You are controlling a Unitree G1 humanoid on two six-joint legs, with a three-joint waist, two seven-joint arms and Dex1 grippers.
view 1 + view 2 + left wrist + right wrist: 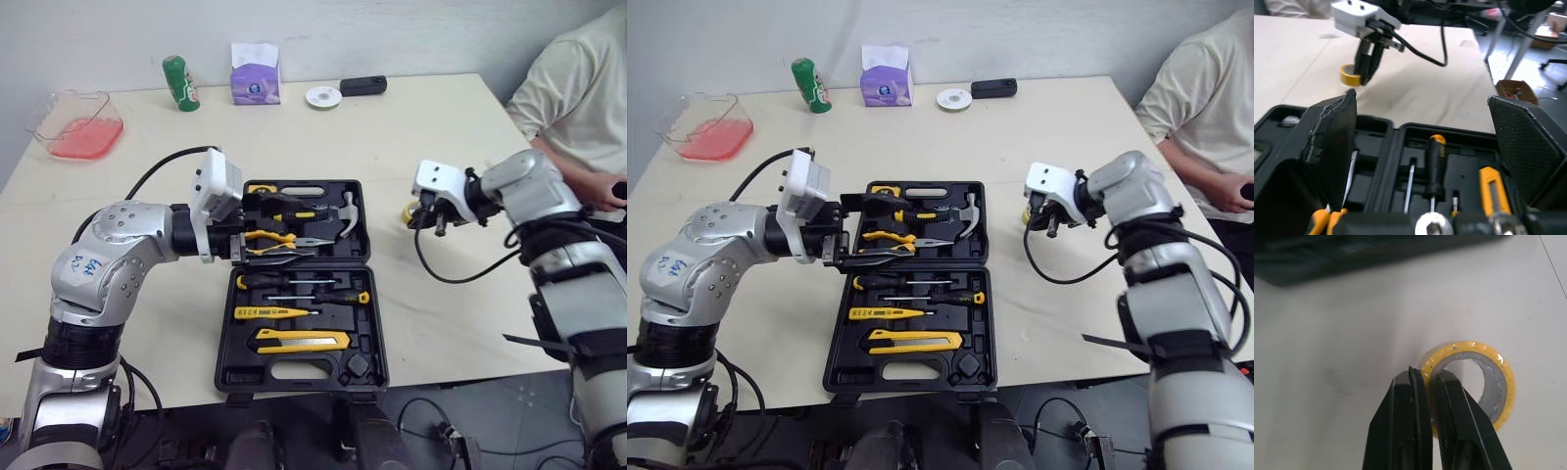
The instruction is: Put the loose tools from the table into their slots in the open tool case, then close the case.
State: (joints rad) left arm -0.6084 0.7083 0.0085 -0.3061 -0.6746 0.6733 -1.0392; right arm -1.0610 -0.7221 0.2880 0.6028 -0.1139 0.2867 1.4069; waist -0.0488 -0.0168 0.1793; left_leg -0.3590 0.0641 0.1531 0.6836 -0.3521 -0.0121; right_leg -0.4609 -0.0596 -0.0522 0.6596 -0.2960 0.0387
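Observation:
The black tool case point(227, 323) lies open mid-table, holding a hammer point(345, 213), yellow-handled pliers point(269, 237), screwdrivers point(294, 282) and a yellow utility knife point(299, 340). My left gripper point(269, 227) hovers open over the case's far half, its fingers point(1327, 147) spread wide above the slots. A yellow tape roll point(1493, 382) is held in my right gripper to the right of the case. My right gripper point(1426, 377) is shut on the roll's wall, one finger inside the ring and one outside. The roll point(409, 211) is at that gripper's fingertips.
Along the far edge stand a green can point(180, 82), a purple tissue pack point(255, 80), a white disc point(323, 96) and a black object point(362, 85). A clear container point(76, 125) with red contents is far left. A person point(578, 88) sits at the right.

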